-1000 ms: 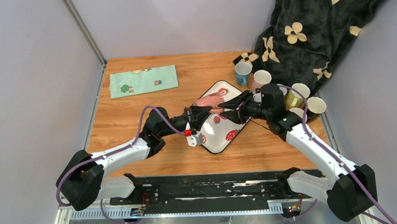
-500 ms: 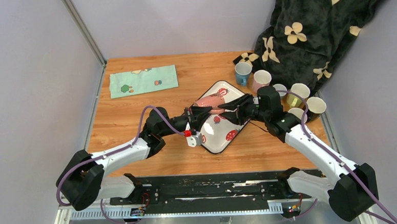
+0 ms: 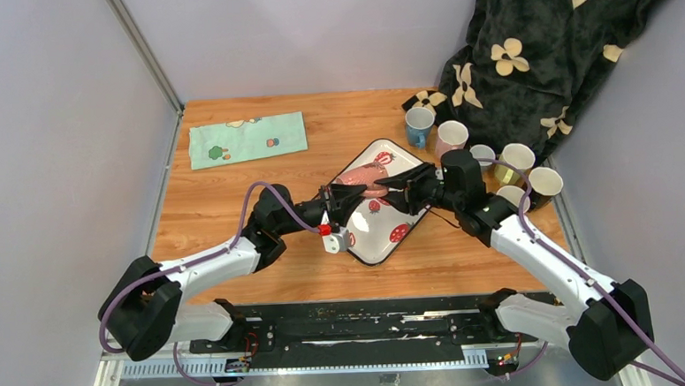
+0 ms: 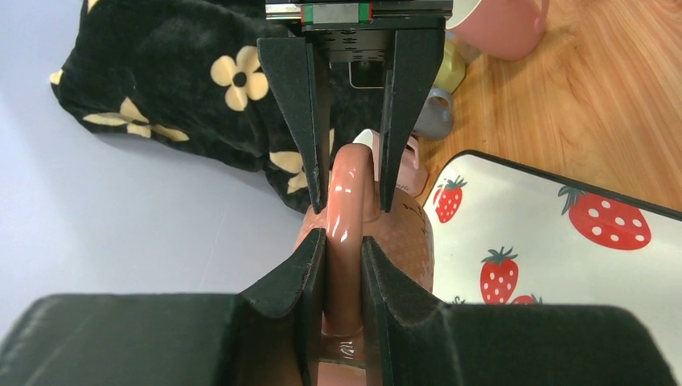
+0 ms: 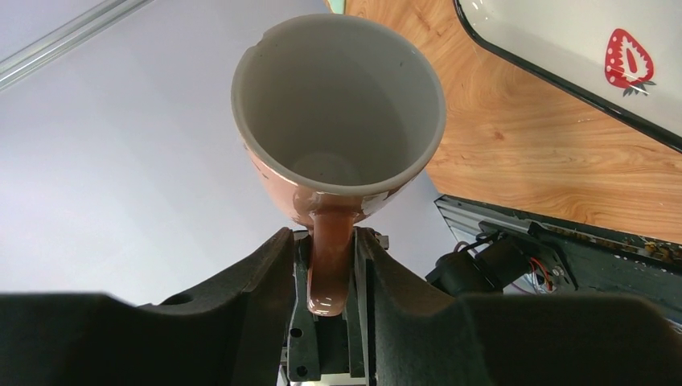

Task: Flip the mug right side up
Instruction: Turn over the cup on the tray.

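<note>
While my left hand grips the handle of the mug at frame centre, its long axis lies level, mouth facing right. My right hand straddles the handle, but it does not grip yet.

so the mug is a glossy salmon-pink one with a plain white inside and a chunky loop handle, held up by that handle just above the middle of the overhead frame, lying on its side, mouth pointing right
</note>
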